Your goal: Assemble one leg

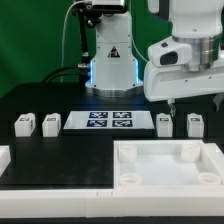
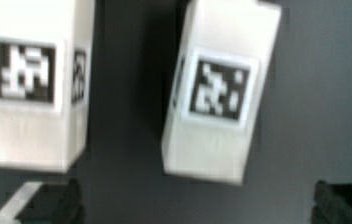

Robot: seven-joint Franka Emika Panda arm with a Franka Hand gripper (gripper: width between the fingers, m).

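below the spread gripper (image 2: 187, 200), the leg (image 2: 217, 90) stands clear of its neighbour (image 2: 31, 85).

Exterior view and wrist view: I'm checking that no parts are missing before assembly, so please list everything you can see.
legs: four, white with black-and-white markers, two on each side of the marker board
marker board: one, white, mid-table
tray-like part: one, white, near edge, the exterior view's right
edge strip: white, along the near edge
table: one, black
arm: one, white, above the exterior view's right pair of legs
hand: one, dark fingers, open
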